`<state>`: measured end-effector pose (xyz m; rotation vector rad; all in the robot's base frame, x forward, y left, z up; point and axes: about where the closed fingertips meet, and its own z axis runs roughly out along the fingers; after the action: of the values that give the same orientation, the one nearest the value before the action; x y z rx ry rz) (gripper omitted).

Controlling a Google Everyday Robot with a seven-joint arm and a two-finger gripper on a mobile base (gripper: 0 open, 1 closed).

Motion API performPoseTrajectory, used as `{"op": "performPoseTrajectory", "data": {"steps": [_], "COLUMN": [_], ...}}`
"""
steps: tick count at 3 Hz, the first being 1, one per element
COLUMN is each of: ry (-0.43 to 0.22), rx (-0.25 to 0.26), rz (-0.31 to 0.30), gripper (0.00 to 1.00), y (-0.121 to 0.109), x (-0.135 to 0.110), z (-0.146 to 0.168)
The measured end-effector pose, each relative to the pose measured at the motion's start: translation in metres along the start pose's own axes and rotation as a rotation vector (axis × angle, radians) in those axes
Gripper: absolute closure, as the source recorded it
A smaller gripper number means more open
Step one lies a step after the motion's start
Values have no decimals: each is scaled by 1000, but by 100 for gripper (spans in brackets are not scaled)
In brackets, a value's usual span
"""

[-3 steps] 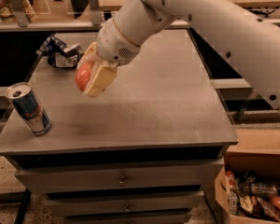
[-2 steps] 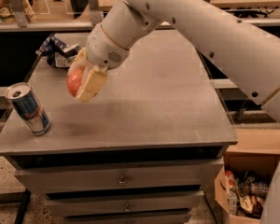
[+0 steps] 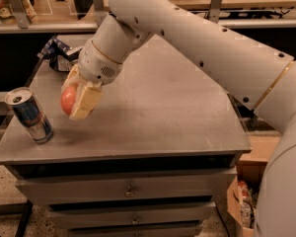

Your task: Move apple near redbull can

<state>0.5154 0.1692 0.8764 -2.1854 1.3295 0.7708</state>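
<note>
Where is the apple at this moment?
Left side of the camera view: the apple sits in the gripper, over the table, just right of the redbull can.

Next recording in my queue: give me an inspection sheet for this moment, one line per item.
Surface: grey table top, mostly bare.
Job's things: apple held in the gripper, apparently off the surface; redbull can stands at the front corner on the view's left, apart from the apple.
Clutter: crumpled blue-and-white foil bag at the back corner on the view's left.
Grippers: gripper shut on the apple, just right of the can in the view.
Cables: nothing seen.
Surroundings: drawers under the top; cardboard box of packets on the floor at right; shelf behind.
</note>
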Motion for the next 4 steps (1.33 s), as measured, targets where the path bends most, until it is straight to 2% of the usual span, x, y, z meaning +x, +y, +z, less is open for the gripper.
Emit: {"op": "performPoseTrajectory", "data": {"steps": [1,2,4], "ry": [-1,3,-4], "rx": [-44,-67,-88], "rz": [-30,-32,-18], "gripper": [100,83,36], "y": [5,7,6], "x": [-8,-10,-9], "z": [18,29,37]}}
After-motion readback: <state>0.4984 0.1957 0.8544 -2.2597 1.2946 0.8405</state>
